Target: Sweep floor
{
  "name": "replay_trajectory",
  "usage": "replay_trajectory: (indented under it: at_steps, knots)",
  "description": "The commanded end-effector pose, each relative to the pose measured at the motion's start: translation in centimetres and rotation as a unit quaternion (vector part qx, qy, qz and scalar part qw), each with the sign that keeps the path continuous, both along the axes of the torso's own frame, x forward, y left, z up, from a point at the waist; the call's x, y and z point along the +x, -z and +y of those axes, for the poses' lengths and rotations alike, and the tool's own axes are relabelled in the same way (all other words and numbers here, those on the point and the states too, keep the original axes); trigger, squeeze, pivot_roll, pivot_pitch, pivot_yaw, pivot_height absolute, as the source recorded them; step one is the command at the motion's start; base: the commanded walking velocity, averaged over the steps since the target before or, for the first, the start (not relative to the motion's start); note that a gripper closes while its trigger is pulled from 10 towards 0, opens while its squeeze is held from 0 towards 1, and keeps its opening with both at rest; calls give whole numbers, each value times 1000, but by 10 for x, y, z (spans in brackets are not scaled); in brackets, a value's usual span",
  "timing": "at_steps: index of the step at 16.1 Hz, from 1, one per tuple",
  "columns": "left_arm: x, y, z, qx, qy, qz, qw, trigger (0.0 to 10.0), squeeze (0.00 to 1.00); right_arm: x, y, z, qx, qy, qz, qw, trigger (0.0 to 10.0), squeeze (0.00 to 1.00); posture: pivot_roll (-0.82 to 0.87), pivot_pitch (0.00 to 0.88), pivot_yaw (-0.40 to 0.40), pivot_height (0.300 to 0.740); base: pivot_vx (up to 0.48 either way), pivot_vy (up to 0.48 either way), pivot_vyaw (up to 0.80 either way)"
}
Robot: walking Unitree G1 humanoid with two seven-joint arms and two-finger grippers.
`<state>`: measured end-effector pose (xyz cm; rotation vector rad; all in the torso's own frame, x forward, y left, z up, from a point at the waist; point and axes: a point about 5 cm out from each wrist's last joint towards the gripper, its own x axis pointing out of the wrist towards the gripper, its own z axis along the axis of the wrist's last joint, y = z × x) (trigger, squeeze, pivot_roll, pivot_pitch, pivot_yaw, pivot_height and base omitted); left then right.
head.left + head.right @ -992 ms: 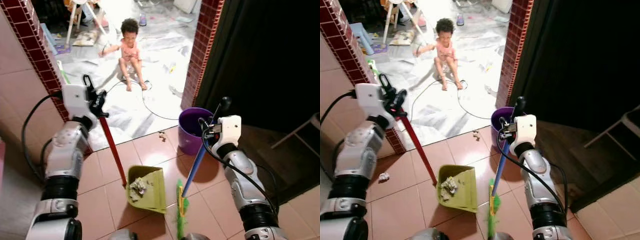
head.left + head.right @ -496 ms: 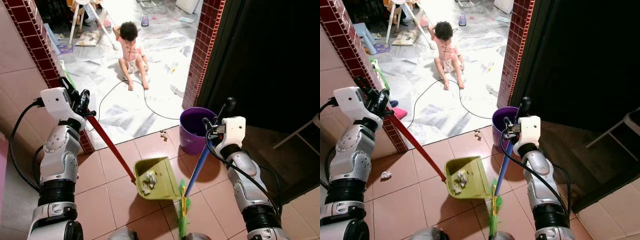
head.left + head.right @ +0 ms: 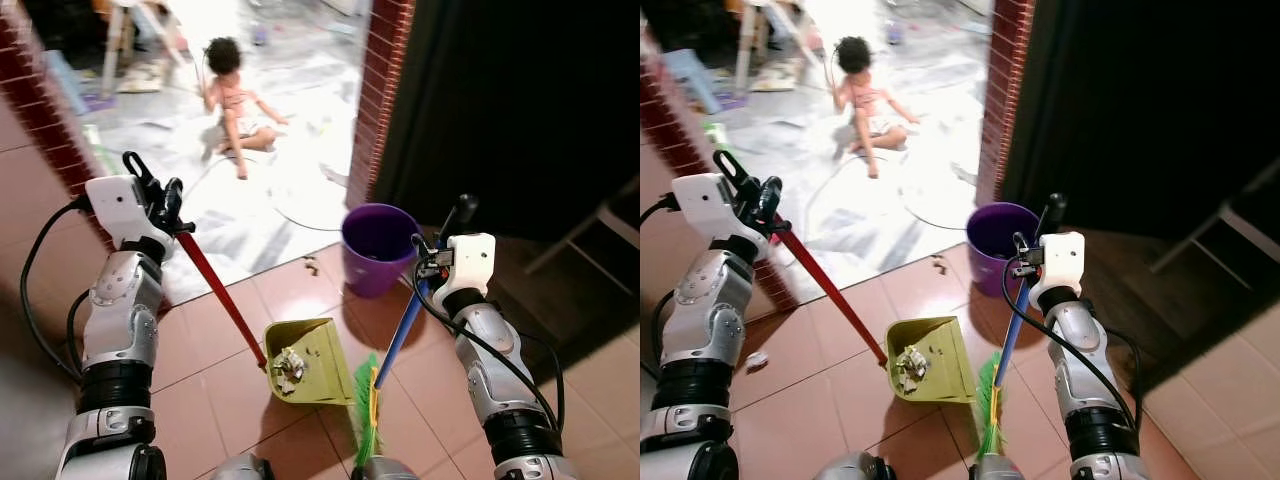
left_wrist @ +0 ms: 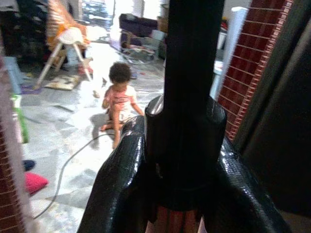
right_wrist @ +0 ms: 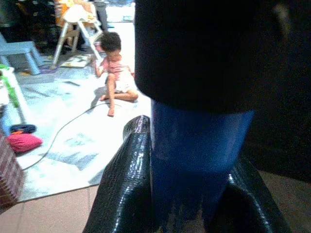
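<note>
On tiled floor, left gripper (image 3: 168,205) gripping dustpan (image 3: 305,362), right gripper (image 3: 428,258) gripping broom (image 3: 368,420)

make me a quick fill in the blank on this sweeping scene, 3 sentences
1. The left tool is shut on the dustpan's ____ handle.
2. The crumpled litter lies inside the ____.
3. The right tool is shut on the broom's ____ handle, near the purple bucket.

Missing words: red; dustpan; blue
</note>
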<state>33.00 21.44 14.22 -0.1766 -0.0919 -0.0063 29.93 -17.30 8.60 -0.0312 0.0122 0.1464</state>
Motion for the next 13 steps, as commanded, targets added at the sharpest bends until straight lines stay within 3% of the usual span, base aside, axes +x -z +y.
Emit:
replay_trajectory:
  at_steps: [1, 2, 7, 13]
  knots:
    - [4, -20, 2, 4, -6, -44, 999, 10000, 0, 4, -7, -1, 0, 10, -19, 1000, 10000, 0, -83, 0, 49, 740, 0, 0, -800]
    - [6, -24, 1, 5, -7, -48, 999, 10000, 0, 4, -9, 0, 5, 8, -25, 1000, 10000, 0, -80, 0, 56, 740, 0, 0, -781]
    - [7, -34, 0, 2, 3, -74, 997, 10000, 0, -4, -8, 9, -1, -9, -37, 999, 10000, 0, -89, 0, 70, 740, 103, 0, 0]
    - [12, -56, 8, -1, -11, -106, 994, 10000, 0, -4, -4, 7, -4, -15, -31, 999, 10000, 0, -85, 0, 62, 740, 255, 0, -692]
